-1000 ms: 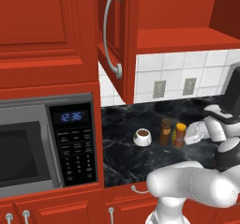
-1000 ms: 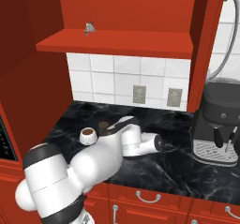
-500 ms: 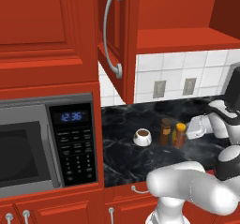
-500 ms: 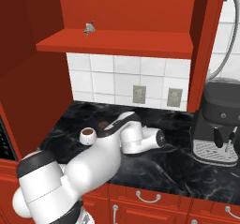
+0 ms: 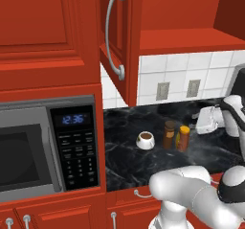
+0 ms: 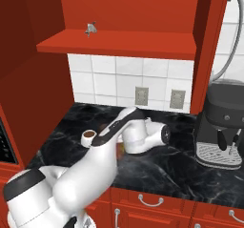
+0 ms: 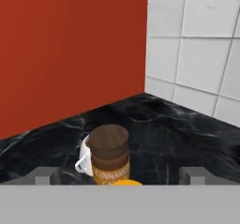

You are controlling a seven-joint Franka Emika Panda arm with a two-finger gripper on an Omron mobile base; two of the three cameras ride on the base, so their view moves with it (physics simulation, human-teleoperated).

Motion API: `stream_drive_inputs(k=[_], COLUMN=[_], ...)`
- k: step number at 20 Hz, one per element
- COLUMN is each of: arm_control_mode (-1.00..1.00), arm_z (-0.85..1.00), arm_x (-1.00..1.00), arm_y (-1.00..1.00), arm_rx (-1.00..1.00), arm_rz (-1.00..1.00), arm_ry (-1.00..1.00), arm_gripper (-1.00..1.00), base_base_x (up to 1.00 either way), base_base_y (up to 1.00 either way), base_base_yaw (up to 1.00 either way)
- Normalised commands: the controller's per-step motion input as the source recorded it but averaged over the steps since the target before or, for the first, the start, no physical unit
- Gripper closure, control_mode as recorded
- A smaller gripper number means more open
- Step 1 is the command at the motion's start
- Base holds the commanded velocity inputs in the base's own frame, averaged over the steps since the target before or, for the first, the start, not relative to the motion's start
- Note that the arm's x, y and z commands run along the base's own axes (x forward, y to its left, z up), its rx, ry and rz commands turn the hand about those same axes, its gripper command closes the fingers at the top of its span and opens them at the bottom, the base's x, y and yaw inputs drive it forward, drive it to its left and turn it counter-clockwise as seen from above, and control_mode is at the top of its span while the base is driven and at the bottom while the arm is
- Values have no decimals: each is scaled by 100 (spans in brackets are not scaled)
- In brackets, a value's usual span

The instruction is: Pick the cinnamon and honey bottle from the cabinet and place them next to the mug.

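On the black counter [image 5: 143, 168] below the open cabinet [image 5: 119, 27], the mug [image 5: 145, 140], the cinnamon [image 5: 169, 134] and the honey bottle [image 5: 183, 138] stand upright in a close row, mug farthest from me. My pincer [image 5: 206, 120] hangs spread and empty, just beside the honey bottle on its far side from the mug, so any coming move is straight back off that row.

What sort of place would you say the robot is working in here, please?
A home kitchen, by the look of it: a built-in microwave under red cabinets, a black marble counter with a tiled backsplash, and a coffee machine further along the counter from the mug.
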Motion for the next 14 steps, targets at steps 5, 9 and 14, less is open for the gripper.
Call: stream_drive_inputs(k=[5, 9, 14], arm_control_mode=[-100, -100, -100], arm_z=[84, 99, 99], arm_x=[-60, -80, -76], arm_y=[0, 4, 33], arm_rx=[0, 0, 0], arm_rz=[-7, -9, -8], arm_ry=[0, 1, 0], arm_gripper=[-100, -100, -100], base_base_x=[0, 0, 0], base_base_y=[0, 0, 0], base_base_yaw=[0, 0, 0])
